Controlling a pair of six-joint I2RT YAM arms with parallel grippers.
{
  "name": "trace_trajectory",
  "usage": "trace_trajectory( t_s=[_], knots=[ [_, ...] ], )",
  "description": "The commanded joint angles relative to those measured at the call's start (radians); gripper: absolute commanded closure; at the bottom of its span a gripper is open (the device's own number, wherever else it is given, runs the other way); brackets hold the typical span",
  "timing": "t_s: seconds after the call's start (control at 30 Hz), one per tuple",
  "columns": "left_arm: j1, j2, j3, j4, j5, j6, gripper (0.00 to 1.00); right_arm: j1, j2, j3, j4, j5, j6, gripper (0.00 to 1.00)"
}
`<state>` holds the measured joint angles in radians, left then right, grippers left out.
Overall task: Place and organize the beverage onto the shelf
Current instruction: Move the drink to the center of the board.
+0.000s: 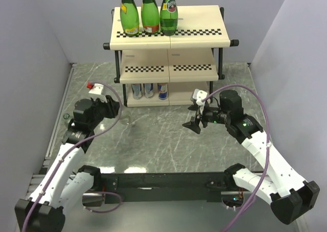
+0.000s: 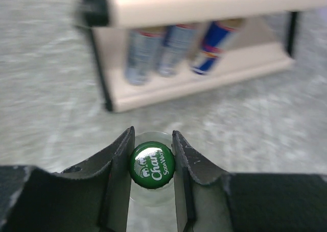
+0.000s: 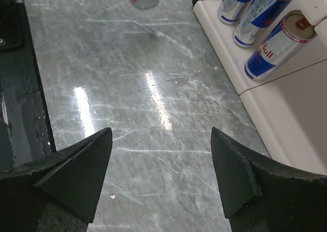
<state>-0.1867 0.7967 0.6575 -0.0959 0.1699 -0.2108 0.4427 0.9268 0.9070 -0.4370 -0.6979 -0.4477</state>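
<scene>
A clear bottle [image 2: 152, 165] with a green cap is clamped at the neck by the left pincer [image 2: 153, 136], over the grey worktop [image 1: 163, 145] before the shelf's [image 1: 204, 20] left end. The right pincer [image 3: 161, 140] is held wide and empty. Three green bottles [image 1: 149, 12] are lined on the top board, three cans [image 1: 149, 90] on the bottom.

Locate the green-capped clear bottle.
Left wrist view: the green-capped bottle is clamped in the left gripper, at the lower middle, short of the cans low on the shelf.
</scene>
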Motion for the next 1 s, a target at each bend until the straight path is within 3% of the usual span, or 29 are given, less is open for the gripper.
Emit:
trace_trajectory(
  t_s=[0.0,0.17,0.4,0.7,0.97],
  knots=[
    [-0.091,-0.047,0.018,0.146,0.045,-0.105,0.99,0.001,-0.017,0.012,0.018,0.017,-0.020,0.16],
    [-0.293,0.031,0.034,0.206,-0.021,-0.174,0.99,-0.013,-0.009,0.009,0.023,0.028,-0.026,0.16],
    [-0.618,0.249,0.152,0.282,-0.274,-0.139,0.99,-0.053,0.004,0.004,0.024,0.026,-0.026,0.16],
    [-0.750,0.487,0.280,0.375,-0.354,-0.090,0.99,-0.090,0.020,0.003,0.021,0.006,-0.028,0.16],
    [-0.777,0.641,0.378,0.364,-0.379,-0.062,0.99,-0.094,0.023,0.003,0.020,-0.002,-0.028,0.16]
  ],
)
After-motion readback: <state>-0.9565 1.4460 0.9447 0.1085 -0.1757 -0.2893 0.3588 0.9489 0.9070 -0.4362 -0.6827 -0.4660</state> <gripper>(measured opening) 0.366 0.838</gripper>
